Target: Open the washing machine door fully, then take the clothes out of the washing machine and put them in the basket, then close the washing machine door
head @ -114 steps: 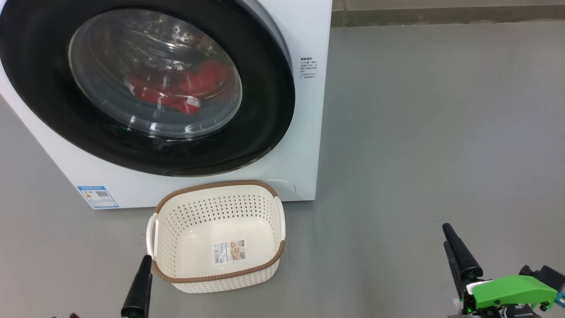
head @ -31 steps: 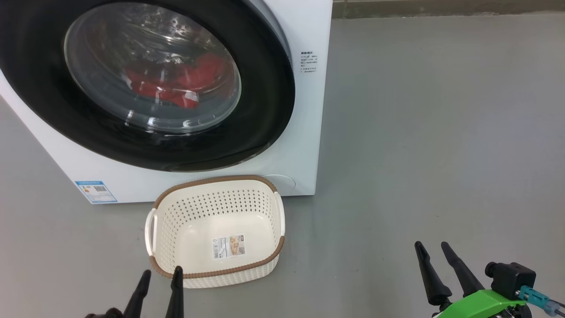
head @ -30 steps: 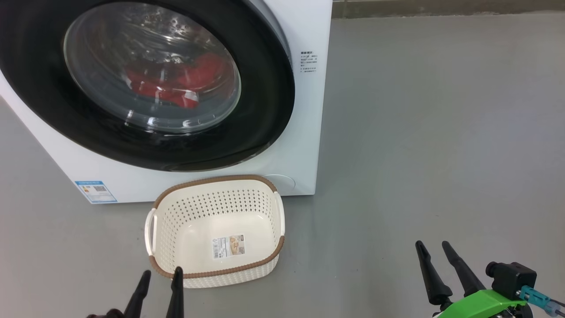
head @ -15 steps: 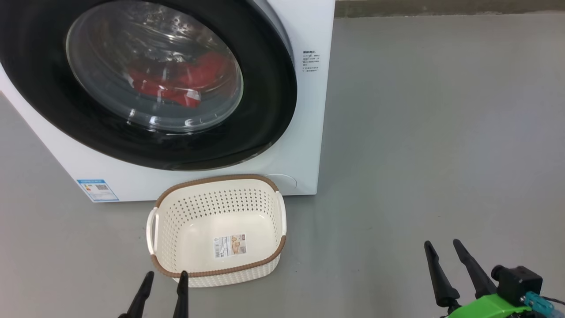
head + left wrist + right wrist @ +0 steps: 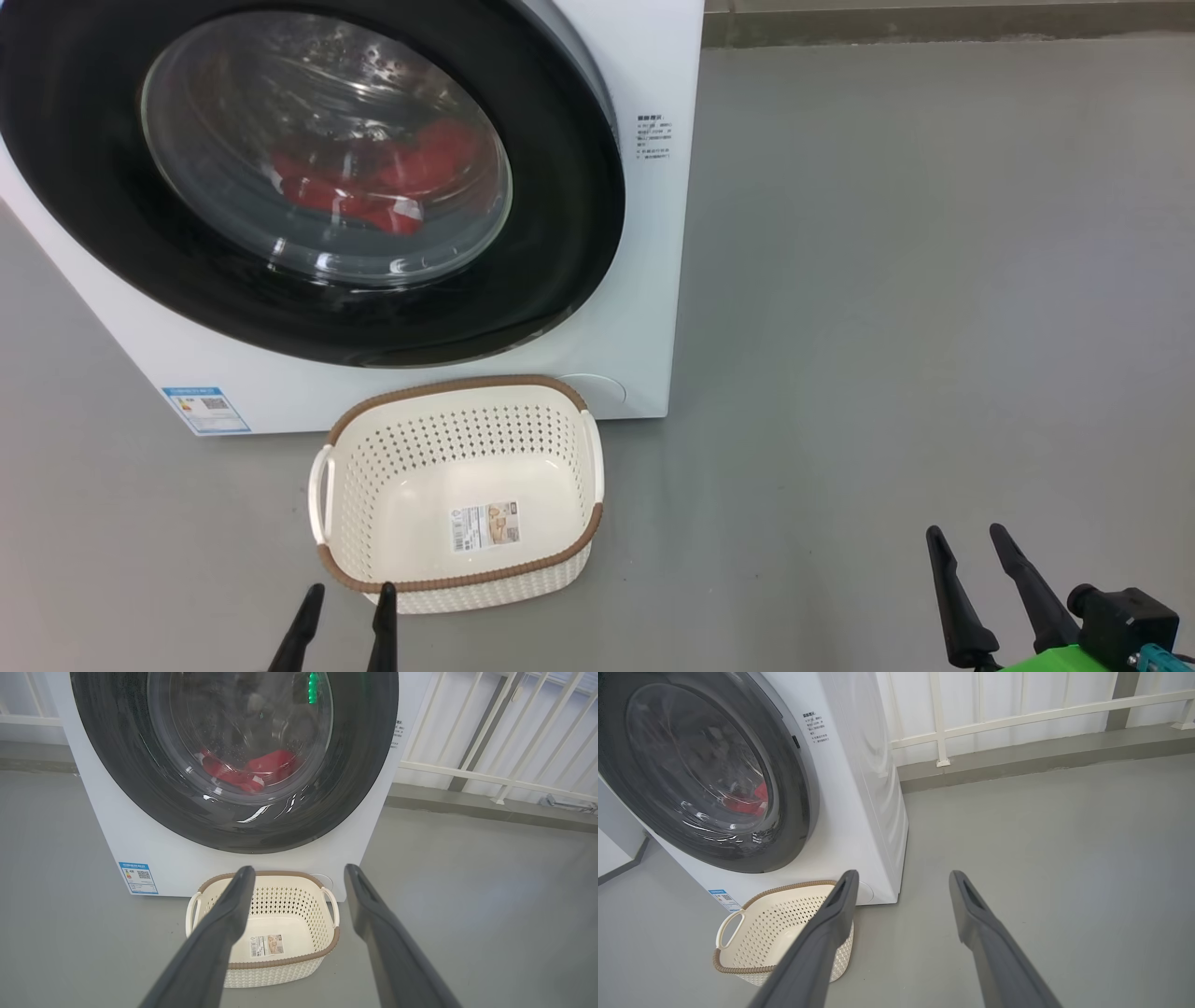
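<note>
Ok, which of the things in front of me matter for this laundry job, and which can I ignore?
Belongs to the job:
- washing machine
- washing machine door, shut
- clothes, red, inside the machine
- basket, empty, in front of the machine

Just there:
- blue sticker on the machine's front
- barcode label inside the basket
- white railing behind the machine

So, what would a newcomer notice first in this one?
The washing machine door, a huge glossy black ring, dominates the upper left of the head view, shut, with the red clothes bright behind its glass. Below it on the grey floor sits the empty cream basket, and the left gripper and right gripper stand open at the bottom edge.
</note>
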Motion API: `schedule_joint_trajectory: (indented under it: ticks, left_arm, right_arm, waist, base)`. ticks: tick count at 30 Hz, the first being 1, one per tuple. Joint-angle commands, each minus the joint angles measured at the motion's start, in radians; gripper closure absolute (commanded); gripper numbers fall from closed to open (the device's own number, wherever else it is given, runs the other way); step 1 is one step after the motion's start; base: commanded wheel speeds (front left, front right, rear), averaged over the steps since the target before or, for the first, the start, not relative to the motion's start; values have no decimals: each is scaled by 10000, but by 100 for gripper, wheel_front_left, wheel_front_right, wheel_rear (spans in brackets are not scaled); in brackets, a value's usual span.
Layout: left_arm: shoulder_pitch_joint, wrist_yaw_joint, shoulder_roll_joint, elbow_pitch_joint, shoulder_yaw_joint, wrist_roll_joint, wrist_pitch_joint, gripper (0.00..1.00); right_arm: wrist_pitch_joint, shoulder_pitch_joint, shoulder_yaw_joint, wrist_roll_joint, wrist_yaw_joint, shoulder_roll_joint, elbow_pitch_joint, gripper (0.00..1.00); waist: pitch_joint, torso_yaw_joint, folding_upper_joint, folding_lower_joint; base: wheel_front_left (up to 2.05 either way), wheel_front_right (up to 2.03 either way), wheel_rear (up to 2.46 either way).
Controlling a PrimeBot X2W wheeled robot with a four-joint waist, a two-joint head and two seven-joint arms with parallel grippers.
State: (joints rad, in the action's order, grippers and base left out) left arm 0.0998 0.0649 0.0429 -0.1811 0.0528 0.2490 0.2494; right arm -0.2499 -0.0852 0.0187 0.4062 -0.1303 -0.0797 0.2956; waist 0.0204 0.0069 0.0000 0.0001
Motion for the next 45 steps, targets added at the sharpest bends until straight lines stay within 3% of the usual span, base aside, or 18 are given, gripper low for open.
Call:
schedule_joint_trajectory:
  ticks: [1, 22, 23, 24, 25, 35, 45]
  left_arm:
    - [-176, -17, 74, 205, -336, 18, 124, 0]
    - [-222, -12, 74, 142, -326, -8, 124, 0]
    - [-229, -15, 74, 147, -323, -3, 124, 0]
    - [-238, -18, 74, 154, -318, 3, 124, 0]
    - [-248, -20, 74, 159, -311, 4, 124, 0]
    - [-441, -14, 74, 214, -186, 17, 124, 0]
    - [-1150, -100, 74, 275, 297, 299, 124, 0]
  right_arm:
    - [-118, 108, -193, -165, -4, -78, -301, 0]
    - [-118, 21, -115, -241, -4, 103, -506, 0]
    - [-118, 43, -147, -147, -4, 113, -526, 50]
    - [-118, 71, -230, -78, -4, 119, -538, 68]
    - [-118, 105, -364, -13, -4, 115, -526, 100]
    - [-118, 1433, -1084, 2340, -4, 237, -881, 100]
    - [-118, 3839, -2227, 6552, -4, 152, -1520, 100]
  waist:
    - [9, -6, 0, -1]
    - [102, 15, 0, -1]
    - [109, 18, 0, -1]
    - [118, 25, 0, -1]
    - [126, 33, 0, -1]
    - [403, 129, 0, -1]
    - [1372, 713, 0, -1]
  base:
    - [0, 0, 0]
    - [0, 0, 0]
    - [0, 0, 0]
    - [0, 0, 0]
    - [0, 0, 0]
    - [0, 0, 0]
    - [0, 0, 0]
